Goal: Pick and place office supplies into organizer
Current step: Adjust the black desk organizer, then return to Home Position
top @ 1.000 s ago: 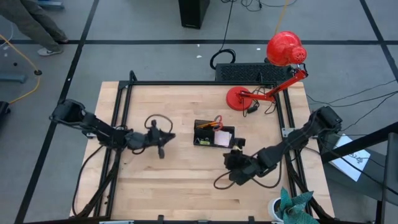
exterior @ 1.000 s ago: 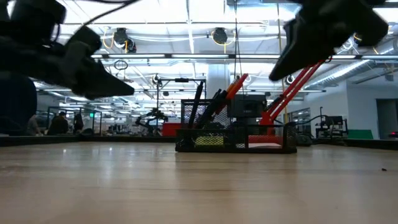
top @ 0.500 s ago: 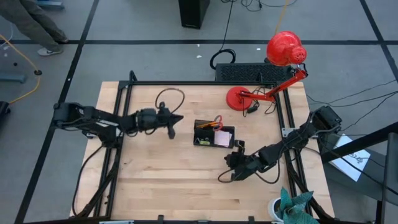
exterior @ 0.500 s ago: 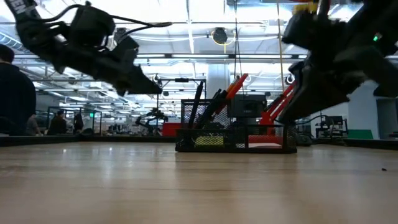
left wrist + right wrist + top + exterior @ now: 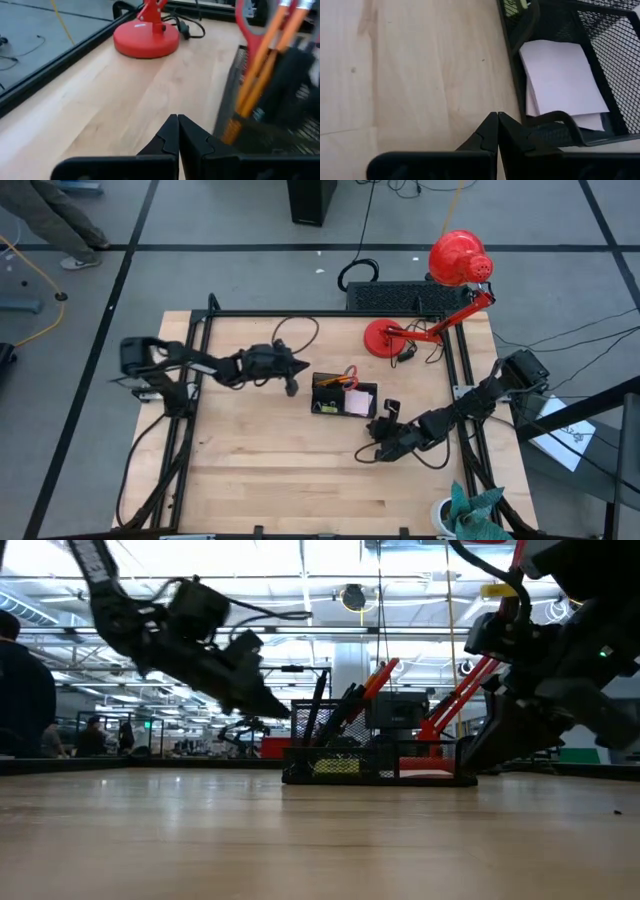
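Moved my left gripper (image 5: 291, 388) up beside 1 organizer (image 5: 344, 398); both my 2 grippers pressed together, empty, right gripper (image 5: 386, 412) beside it too.

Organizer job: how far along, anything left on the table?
Looks essentially done. The black mesh organizer already holds the orange pencils, red-handled scissors and pale sticky-note pad. Nothing is in hand: the left claw is shut empty beside the organizer, the right claw shut empty at its pad end. No loose supplies show on the wooden table.
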`<state>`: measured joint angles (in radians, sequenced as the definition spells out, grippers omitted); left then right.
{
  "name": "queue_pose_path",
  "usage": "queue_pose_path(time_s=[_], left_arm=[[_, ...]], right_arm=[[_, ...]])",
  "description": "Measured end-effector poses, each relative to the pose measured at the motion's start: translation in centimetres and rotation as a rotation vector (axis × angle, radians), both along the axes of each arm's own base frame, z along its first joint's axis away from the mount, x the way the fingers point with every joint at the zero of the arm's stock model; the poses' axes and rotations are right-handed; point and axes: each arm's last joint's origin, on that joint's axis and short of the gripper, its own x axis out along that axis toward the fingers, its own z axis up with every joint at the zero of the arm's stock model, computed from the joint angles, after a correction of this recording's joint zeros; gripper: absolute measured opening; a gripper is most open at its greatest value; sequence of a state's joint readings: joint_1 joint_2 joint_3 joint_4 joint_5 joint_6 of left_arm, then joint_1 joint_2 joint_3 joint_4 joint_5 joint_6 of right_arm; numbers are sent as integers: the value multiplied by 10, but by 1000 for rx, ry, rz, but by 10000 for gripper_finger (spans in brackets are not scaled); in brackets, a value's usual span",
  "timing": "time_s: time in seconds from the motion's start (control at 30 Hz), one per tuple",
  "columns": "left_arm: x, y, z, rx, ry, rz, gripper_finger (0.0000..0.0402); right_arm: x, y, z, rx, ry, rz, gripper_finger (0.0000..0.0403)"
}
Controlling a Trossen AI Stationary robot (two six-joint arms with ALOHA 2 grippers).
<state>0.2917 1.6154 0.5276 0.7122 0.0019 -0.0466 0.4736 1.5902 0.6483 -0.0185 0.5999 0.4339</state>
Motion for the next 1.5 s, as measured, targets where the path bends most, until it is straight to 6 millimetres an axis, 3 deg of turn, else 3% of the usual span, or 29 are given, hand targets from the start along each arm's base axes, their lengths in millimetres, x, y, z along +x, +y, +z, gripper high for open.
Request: queue_pose_path(time_s=[0.3,0.57,0.87,1.13,1.27,1.5], left_arm=[[31,13,-20,-49,41,-101,3],[34,1,-29,-60,92,-143,3],[33,1,-25,28,115,-90,10],[13,1,25,144,120,-76,14],[-3,-21,56,212,136,-196,5],[-30,-68,89,262,107,-496,9]], right_arm=[[-1,-12,-5,-7,24,-43,0],[-19,-25,-23,23,11,-116,0],[-14,-23,-22,23,-38,-22,0],[-13,-18,-10,83,-32,148,0],[-14,-17,16,91,-124,221,0],[-31,-26,63,24,-237,366,0]])
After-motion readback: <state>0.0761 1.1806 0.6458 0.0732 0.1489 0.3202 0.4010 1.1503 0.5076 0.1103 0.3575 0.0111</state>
